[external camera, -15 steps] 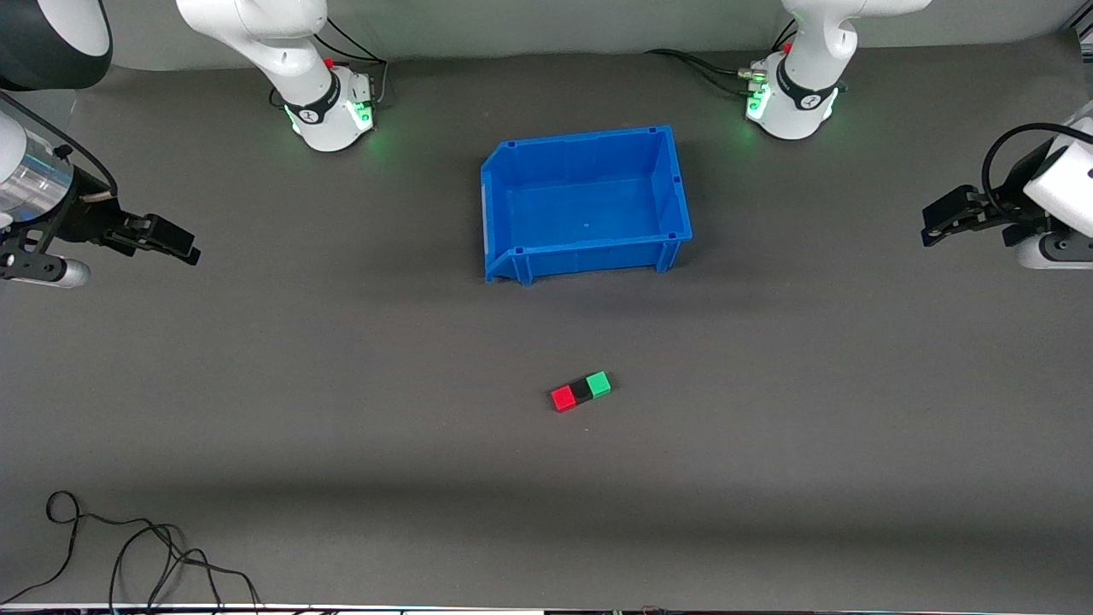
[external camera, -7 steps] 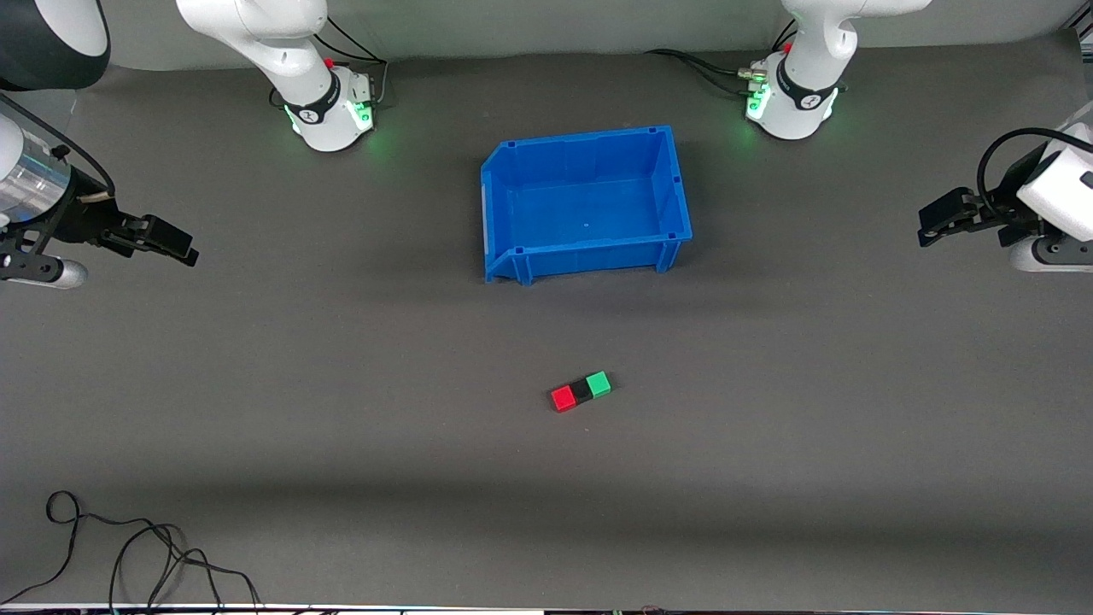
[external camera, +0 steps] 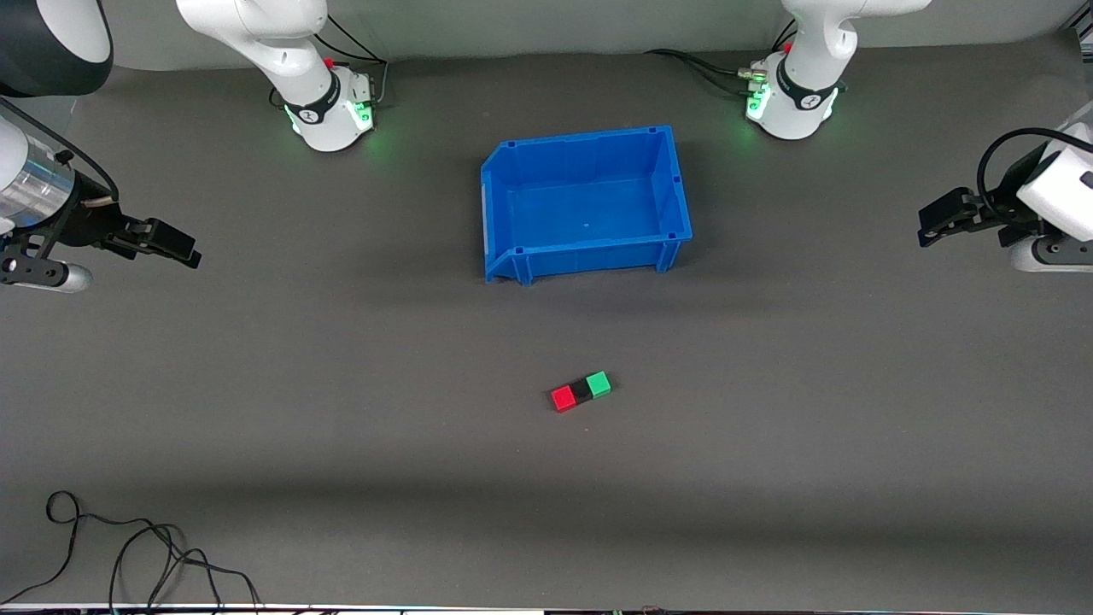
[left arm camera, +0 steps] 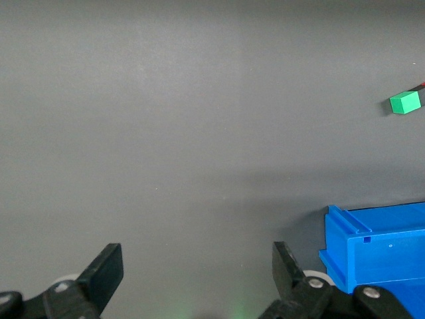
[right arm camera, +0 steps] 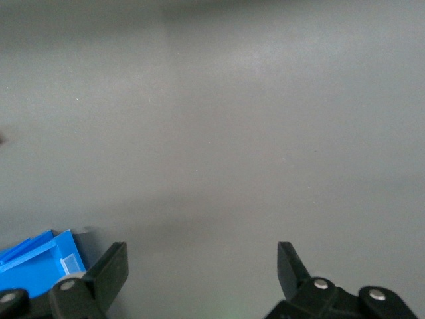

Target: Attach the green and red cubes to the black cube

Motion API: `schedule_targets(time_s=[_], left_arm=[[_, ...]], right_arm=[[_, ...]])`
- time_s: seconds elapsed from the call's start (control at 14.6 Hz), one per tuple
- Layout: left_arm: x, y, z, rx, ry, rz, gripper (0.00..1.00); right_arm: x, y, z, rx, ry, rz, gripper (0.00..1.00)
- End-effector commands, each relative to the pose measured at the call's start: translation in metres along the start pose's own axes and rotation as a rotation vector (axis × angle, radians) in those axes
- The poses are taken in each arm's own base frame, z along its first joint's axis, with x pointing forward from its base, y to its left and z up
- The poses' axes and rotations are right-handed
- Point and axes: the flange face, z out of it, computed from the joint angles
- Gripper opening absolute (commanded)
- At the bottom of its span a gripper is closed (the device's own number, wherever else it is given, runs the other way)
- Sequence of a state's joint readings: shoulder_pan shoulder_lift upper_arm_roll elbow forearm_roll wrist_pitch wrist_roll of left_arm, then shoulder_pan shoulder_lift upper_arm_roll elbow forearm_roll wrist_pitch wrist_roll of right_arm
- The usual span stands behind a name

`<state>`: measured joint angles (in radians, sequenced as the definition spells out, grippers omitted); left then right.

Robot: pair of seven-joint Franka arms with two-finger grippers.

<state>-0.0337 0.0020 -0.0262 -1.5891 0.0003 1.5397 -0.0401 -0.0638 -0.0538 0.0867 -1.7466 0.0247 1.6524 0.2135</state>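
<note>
Joined in one short row on the dark grey worktop [external camera: 341, 359]: red cube [external camera: 563, 398], black cube [external camera: 581, 390], green cube [external camera: 599, 383], each touching the next, black between the two colours, red toward the right arm's end, green toward the left arm's end. Lying nearer to the front camera than the blue bin [external camera: 584, 202], well apart from it, with a band of bare mat between. Wide open room all around the row. Blue bin sitting upright midway between the two arm bases, nothing seen inside it, one corner of its rim cut at a slant toward the right arm's end. Left tool [external camera: 939, 220] hanging over the worktop's edge at the left arm's end, jaws spread wide, gripping nothing. Right tool [external camera: 166, 243] hanging over the right arm's end of the worktop, jaws likewise spread wide, gripping nothing. Both arms drawn back and waiting, well apart from the cubes and the bin. Loose black cable [external camera: 128, 551] curled on the worktop close to the edge nearest the front camera, toward the right arm's end. From the left wrist view: spread fingers [left arm camera: 106, 272], a corner of the bin, the green cube at the frame's edge with part of the black cube beside it and only a sliver of red beyond. From the right wrist view: spread fingers [right arm camera: 111, 269], a corner of the bin, bare mat, no cubes. Full row of three shown by the front view alone.
</note>
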Motion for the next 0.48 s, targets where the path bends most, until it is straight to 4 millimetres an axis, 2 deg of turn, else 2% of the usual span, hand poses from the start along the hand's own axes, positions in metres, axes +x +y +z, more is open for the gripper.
schedule_targets(time_s=[0.0, 0.41], left_arm=[[-0.003, 0.0011, -0.0042, 0.02, 0.012, 0.01, 1.0], [-0.003, 0.0011, -0.0042, 0.02, 0.012, 0.012, 1.0]], right_arm=[[0.0002, -0.0011, -0.0018, -0.013, 0.013, -0.022, 0.99], [0.0, -0.0019, -0.0018, -0.013, 0.013, -0.011, 0.99]])
